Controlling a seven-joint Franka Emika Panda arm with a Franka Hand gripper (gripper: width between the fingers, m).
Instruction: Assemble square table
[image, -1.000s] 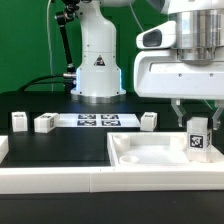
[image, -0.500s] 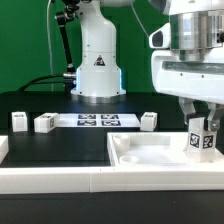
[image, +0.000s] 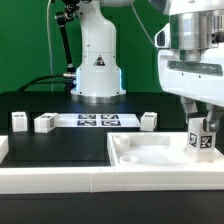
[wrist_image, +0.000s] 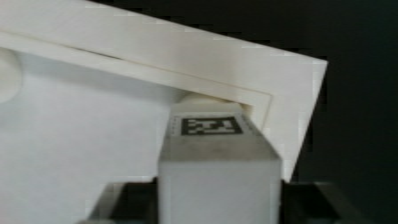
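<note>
While clamped in the end effector (image: 199, 125), a leg (image: 198, 143) stands at the tabletop's (image: 150, 156) corner.

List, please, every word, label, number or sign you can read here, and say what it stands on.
No words or numbers are readable.
Arm base: a triangular warning sign; any print beneath it is too small to read.
Marker board: tag patterns only, no text.
Loose legs: tag patterns only.
Held leg: tag pattern, no text.

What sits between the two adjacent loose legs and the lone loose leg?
The marker board, flat between lone leg and the pair's nearer leg; exterior view only.
</note>
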